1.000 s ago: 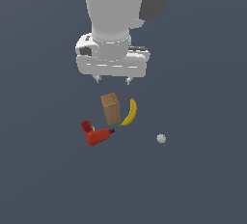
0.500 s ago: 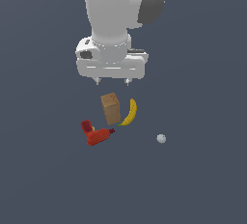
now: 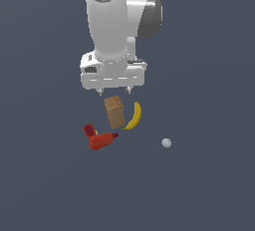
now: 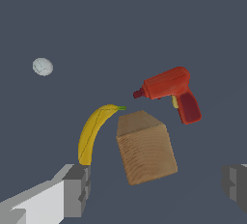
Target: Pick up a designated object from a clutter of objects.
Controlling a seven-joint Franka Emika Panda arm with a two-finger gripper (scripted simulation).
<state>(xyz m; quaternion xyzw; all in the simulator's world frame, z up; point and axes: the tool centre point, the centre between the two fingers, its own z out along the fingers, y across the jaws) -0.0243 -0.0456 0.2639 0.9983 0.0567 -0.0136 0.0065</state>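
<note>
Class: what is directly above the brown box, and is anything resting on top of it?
The open gripper hangs above the box; nothing rests on its top. Its underside is hidden.

Flat even simulator light, no cast shadows, no glare, coarse low-resolution renders, slightly soft edges

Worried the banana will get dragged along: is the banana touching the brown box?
Apart. The wrist view shows dark floor between the banana and the brown box along their facing sides; only the banana's green tip comes near the box's top corner.
</note>
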